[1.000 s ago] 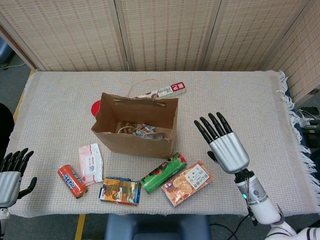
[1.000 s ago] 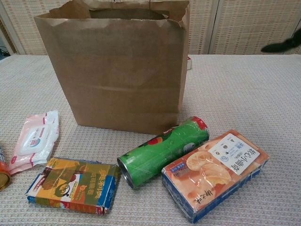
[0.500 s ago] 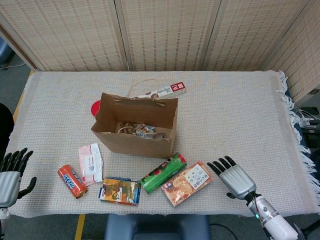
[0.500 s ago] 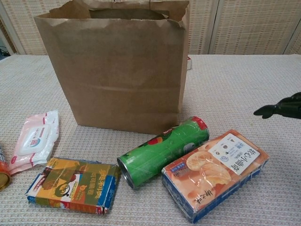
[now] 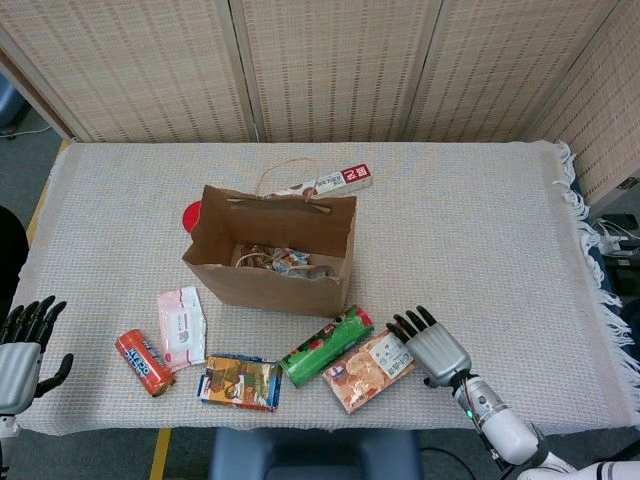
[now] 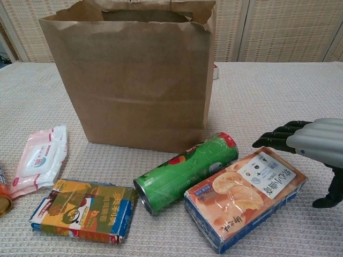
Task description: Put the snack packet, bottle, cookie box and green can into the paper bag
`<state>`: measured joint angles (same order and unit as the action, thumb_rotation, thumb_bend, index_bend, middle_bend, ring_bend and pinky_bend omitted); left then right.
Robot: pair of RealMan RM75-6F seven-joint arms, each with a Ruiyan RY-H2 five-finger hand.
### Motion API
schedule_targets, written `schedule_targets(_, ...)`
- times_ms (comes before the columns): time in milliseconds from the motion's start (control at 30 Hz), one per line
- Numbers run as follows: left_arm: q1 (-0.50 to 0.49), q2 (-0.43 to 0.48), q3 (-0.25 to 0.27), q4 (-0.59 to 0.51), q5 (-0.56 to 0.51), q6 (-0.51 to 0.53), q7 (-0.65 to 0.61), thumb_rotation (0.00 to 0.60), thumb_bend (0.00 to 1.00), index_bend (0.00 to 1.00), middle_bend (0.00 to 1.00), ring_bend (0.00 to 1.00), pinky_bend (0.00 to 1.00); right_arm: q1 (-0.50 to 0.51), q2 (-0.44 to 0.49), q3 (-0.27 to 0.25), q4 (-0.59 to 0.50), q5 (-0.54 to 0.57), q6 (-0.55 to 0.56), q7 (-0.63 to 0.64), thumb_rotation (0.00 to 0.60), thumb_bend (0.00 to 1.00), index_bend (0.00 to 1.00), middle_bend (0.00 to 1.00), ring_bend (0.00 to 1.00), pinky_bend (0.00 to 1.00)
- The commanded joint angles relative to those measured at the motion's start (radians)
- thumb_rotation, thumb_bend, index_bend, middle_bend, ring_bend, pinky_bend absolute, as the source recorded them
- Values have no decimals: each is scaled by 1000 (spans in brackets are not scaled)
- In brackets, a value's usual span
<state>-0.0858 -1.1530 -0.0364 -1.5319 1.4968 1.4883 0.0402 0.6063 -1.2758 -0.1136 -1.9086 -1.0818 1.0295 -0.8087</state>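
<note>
The brown paper bag (image 5: 270, 285) (image 6: 134, 80) stands open mid-table with some wrapped items inside. In front of it lie the green can (image 5: 325, 347) (image 6: 185, 172) on its side, the orange cookie box (image 5: 373, 367) (image 6: 244, 195), the yellow-and-blue snack packet (image 5: 238, 382) (image 6: 83, 210) and the orange bottle (image 5: 144, 362). My right hand (image 5: 432, 345) (image 6: 316, 140) is open with its fingers spread, right beside the cookie box's right end. Contact between them cannot be made out. My left hand (image 5: 20, 350) hangs open at the table's front left corner, holding nothing.
A pink-and-white wipes pack (image 5: 181, 325) (image 6: 38, 158) lies between the bottle and the bag. Behind the bag are a red-and-white box (image 5: 345, 180) and a red round object (image 5: 192, 213). The table's front edge runs close to the items.
My right hand has come down from above the table and moved left, ending next to the cookie box. The left hand and all objects stayed put.
</note>
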Motion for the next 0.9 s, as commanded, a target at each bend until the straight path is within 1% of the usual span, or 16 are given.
schedule_targets(33,0,0,0,0,1,-1,-1,600,393,68,0,0,0,-2,-10,4,9,-2,9,-3,600,0,0,20,0,34)
schedule_targets(267,0,1,1,0,2,1,-1,600,393,68,0,0,0,15,-43,12,27,62,-13,-29,600,0,0,20,0,34)
schedule_targets(533,0,0,1,0,1,0,0,600,393,68,0,0,0,35,-115,28,72,88,-21,-40,600,0,0,20,0,34)
schedule_targets(800,-1,2,1,0,2,-1,-4,600,393,68,0,0,0,51,-154,26,108,141,-22,-69,600,0,0,22,1,37)
schedule_targets(900,-1,2,1,0,3,-1,-5,600,393,68,0,0,0,53,-170,25,121,149,-16,-74,600,0,10,88,57,85)
